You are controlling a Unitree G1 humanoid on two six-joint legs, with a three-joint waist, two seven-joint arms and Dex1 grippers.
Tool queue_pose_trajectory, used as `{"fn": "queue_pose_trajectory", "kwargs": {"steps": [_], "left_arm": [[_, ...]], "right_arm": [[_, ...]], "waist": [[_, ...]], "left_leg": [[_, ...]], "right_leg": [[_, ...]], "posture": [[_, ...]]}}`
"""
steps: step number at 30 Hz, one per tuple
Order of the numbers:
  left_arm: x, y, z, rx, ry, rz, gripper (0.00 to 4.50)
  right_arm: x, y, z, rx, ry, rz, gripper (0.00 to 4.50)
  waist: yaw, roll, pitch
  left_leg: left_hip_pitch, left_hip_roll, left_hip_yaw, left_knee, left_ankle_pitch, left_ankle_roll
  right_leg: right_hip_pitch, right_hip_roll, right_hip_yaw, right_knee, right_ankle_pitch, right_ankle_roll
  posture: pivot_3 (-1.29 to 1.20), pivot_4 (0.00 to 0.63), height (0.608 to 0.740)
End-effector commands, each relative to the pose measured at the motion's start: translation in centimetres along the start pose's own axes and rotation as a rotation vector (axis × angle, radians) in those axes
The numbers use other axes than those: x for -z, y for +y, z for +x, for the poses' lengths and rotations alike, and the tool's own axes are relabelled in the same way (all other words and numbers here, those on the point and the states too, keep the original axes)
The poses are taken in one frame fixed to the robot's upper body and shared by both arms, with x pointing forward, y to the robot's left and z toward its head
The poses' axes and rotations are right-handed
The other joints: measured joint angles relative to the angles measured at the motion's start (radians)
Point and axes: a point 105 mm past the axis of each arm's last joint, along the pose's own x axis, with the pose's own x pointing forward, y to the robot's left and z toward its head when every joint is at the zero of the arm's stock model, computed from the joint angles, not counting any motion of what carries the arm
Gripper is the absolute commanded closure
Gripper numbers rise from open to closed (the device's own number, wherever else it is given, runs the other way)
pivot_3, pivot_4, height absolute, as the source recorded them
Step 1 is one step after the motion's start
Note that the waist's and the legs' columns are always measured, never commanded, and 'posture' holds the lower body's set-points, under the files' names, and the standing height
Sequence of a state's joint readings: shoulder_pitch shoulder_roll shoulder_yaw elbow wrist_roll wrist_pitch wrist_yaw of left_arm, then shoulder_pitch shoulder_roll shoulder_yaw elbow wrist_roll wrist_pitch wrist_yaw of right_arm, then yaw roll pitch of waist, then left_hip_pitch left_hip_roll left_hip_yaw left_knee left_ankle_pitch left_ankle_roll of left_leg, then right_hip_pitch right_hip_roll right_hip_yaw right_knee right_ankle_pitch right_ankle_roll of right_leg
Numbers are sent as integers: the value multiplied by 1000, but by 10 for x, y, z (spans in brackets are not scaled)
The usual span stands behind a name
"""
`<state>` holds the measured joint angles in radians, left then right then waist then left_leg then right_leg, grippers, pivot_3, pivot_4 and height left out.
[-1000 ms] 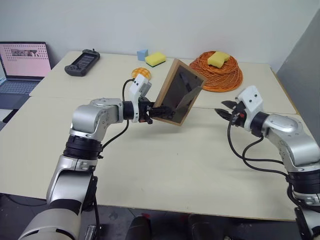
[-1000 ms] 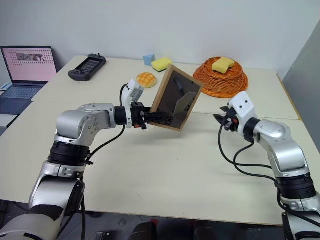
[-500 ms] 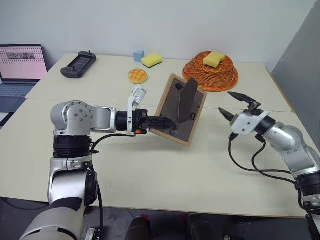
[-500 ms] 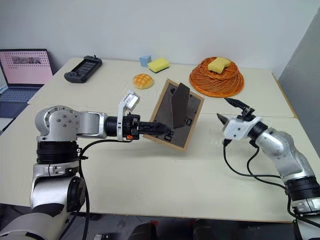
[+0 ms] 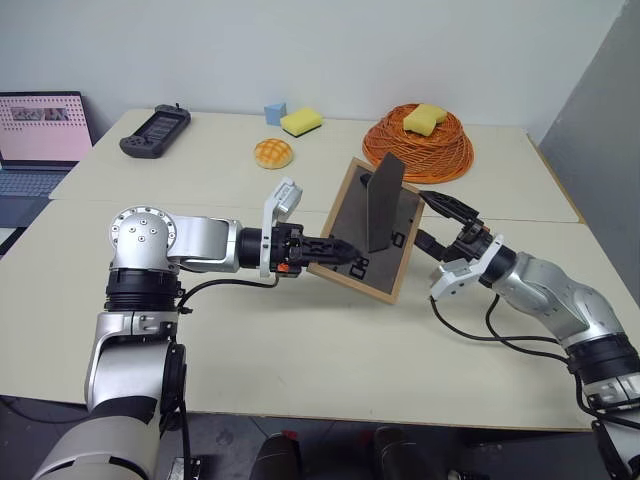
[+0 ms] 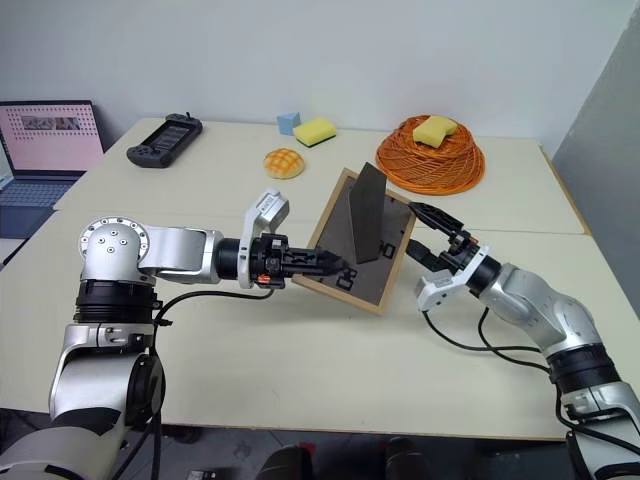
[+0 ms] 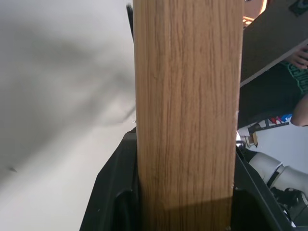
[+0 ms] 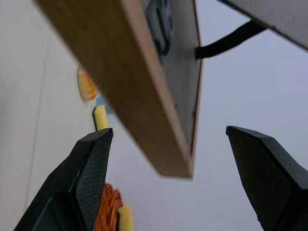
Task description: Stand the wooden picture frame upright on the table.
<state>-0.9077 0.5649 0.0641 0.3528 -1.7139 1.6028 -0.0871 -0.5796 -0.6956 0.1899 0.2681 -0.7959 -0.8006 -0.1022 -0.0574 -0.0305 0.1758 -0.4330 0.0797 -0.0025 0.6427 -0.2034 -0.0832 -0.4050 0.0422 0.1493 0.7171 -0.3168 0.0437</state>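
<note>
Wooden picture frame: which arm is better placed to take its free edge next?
Probably the right. The right gripper is open with its fingers straddling the wooden picture frame edge, while the left gripper already clamps the opposite side.

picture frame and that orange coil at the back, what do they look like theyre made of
The picture frame: its rim looks like light wood with a matte finish, and grain lines run along the edge in the left wrist view, though a printed veneer is possible. Its dark grey back and fold-out stand look like matte fibreboard. The orange coil seems to be plastic-sheathed cable or cord, judging by its smooth wound loops.
</note>
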Motion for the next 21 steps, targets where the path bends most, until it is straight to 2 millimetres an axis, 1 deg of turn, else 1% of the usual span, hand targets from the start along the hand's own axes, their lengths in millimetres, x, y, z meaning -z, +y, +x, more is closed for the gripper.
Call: {"fn": "queue_pose_trajectory", "kwargs": {"steps": [1, 3, 10, 14, 15, 21], "left_arm": [[8, -11, -3, 53, 4, -12, 3223], [9, -11, -4, 47, 4, -10, 3223], [4, -10, -6, 29, -22, -11, 3223], [4, -10, -4, 31, -24, -14, 3223], [5, -10, -4, 33, -20, -13, 3223], [6, -12, -3, 43, -5, -9, 3223]], "right_arm": [[-2, -15, 10, 74, -35, -42, 506], [-2, -20, 12, 93, -46, -52, 506], [-6, -21, 9, 112, -71, -67, 506], [-8, -18, 7, 109, -78, -70, 1196], [-9, -18, 7, 111, -82, -74, 1491], [-11, -18, 7, 115, -93, -82, 2837]], "waist": [[-1, 0, 0], [1, 0, 0], [4, 0, 0], [1, 0, 0], [1, 0, 0], [1, 0, 0]], "left_leg": [[0, 0, 0, 0, 0, 0], [0, 0, 0, 0, 0, 0], [0, -3, 0, 1, 0, 0], [0, -3, -1, 1, 0, 0], [0, -3, -1, 1, 0, 0], [0, -3, -1, 1, 0, 0]], "right_leg": [[0, 0, 0, 0, 0, 0], [0, 0, 0, 0, 0, 0], [1, -2, -1, 0, 0, 0], [1, -2, -1, 0, 0, 0], [1, -2, -1, 0, 0, 0], [1, -2, -2, 0, 0, 0]], "posture": [[0, 150, 740], [0, 150, 740], [0, 150, 740], [0, 150, 740], [0, 150, 740], [0, 150, 740]]}}
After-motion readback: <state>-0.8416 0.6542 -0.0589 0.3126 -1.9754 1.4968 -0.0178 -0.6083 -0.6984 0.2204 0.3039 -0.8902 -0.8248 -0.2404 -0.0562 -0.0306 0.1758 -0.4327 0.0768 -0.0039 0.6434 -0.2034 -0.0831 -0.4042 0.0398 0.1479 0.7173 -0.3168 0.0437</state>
